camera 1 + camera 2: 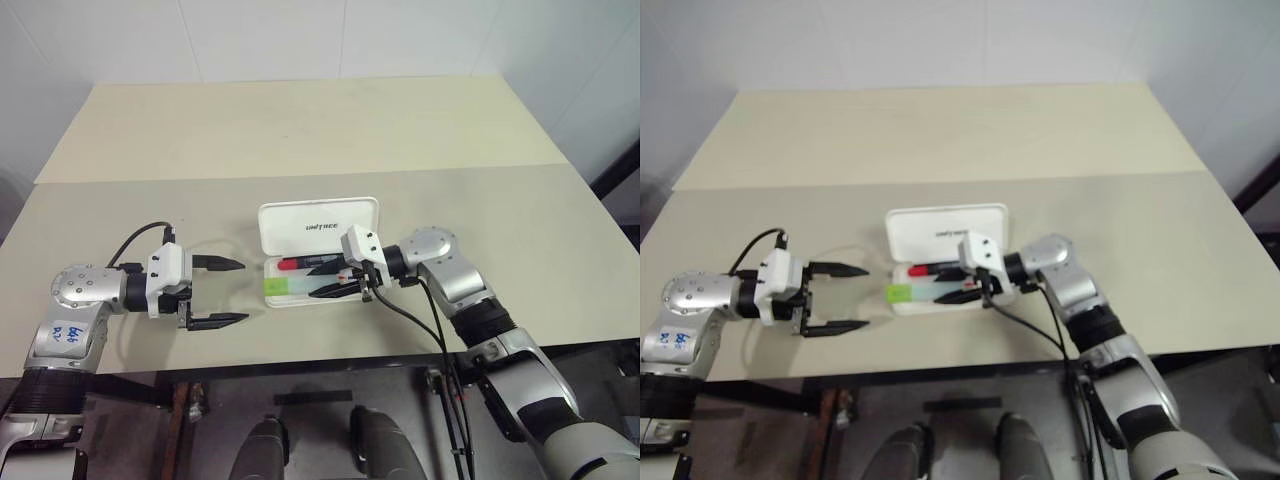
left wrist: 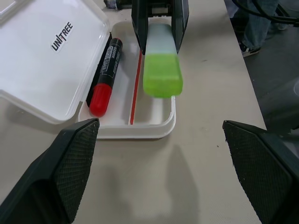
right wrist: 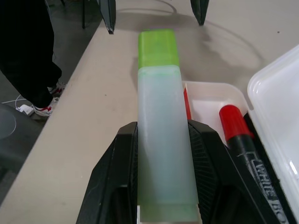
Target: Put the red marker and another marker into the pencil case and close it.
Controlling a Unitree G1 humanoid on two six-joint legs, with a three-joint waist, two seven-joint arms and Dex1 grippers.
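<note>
Counter (image 1: 300, 130) of pale beige carries the pencil case (image 1: 320, 225), its white lid thrown back flat and its tray open toward the robot. Left tool (image 1: 228, 292) hangs just beside the case, black fingers spread wide apart and holding nothing. Right tool (image 1: 335, 280) is clamped on another marker (image 3: 161, 135), held over the tray with its green cap pointing toward the left tool. Red marker (image 2: 105, 70) lies inside the tray beside the lid hinge.
</note>
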